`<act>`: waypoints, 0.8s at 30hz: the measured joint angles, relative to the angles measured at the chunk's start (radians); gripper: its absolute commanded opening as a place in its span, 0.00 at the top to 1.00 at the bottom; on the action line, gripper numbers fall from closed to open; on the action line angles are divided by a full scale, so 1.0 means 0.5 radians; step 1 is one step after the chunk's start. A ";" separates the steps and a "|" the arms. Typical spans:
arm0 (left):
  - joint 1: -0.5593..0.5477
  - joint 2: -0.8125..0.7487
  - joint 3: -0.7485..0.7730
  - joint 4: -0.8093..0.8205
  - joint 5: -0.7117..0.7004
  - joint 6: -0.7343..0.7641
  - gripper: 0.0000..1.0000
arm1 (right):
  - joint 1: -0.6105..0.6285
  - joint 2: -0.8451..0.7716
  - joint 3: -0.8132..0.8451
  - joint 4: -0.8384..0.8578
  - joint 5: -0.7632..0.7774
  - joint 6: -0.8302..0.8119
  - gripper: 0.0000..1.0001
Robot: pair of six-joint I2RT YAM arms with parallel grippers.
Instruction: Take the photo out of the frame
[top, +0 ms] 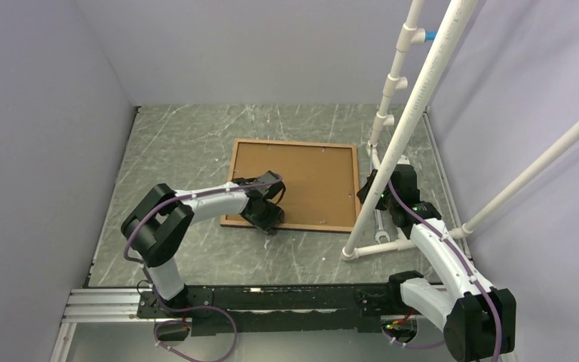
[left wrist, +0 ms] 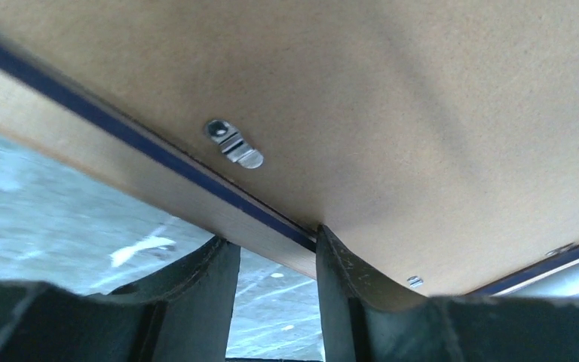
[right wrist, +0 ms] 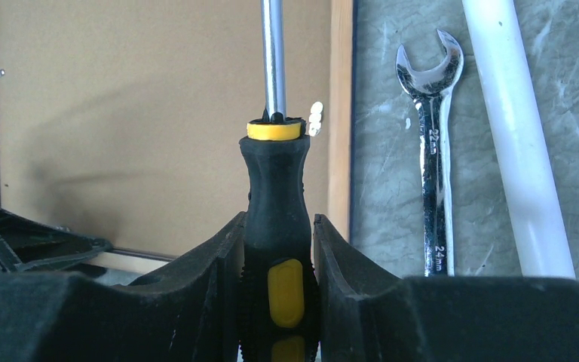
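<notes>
The frame (top: 356, 185) lies face down on the table, its thin navy rim around the photo (top: 301, 177), which shows only its brown back. My left gripper (top: 270, 219) is at the frame's near edge. In the left wrist view its jaws (left wrist: 271, 237) stand apart astride the light-brown rim (left wrist: 121, 162), one fingertip at the outer edge and the other on the photo's back (left wrist: 422, 113). My right gripper (top: 375, 194) is at the frame's right edge, shut (right wrist: 279, 219) on a black-and-yellow screwdriver (right wrist: 275, 181) whose shaft points across the back board (right wrist: 121, 113).
A small metal turn clip (left wrist: 234, 143) sits on the back near the rim. A chrome wrench (right wrist: 431, 151) lies on the table right of the frame (right wrist: 341, 113), beside a white PVC pipe stand (top: 407, 128). Grey walls close in on both sides.
</notes>
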 measured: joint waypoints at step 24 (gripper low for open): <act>0.841 -0.079 0.032 -0.060 -0.172 2.148 1.00 | 0.000 0.014 0.000 0.000 0.000 -0.012 1.00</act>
